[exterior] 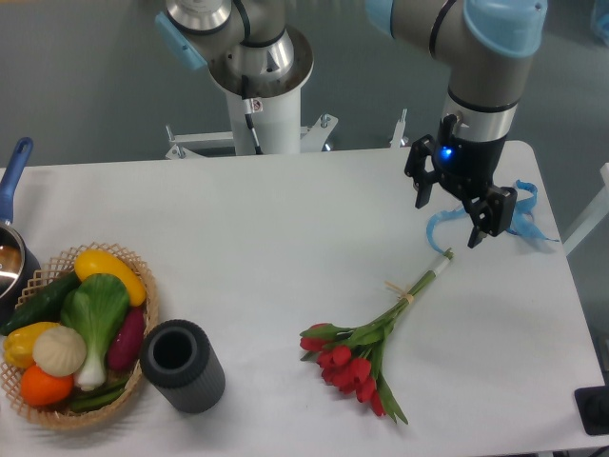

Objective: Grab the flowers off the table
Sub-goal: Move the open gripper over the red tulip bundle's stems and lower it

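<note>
Red tulip flowers lie flat on the white table, stems pointing upper-right

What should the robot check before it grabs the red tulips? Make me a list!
1. Gripper open: ok, its fingers are spread with nothing between them.
2. Flowers lying flat on the table: ok.
3. Gripper above the stems: not ok, it hangs just beyond the cut stem end, up and to the right.
4. Blue ribbon out of the way: cannot tell, it lies right beside the gripper.
5. Grey cup and vegetable basket away from the flowers: ok.
</note>
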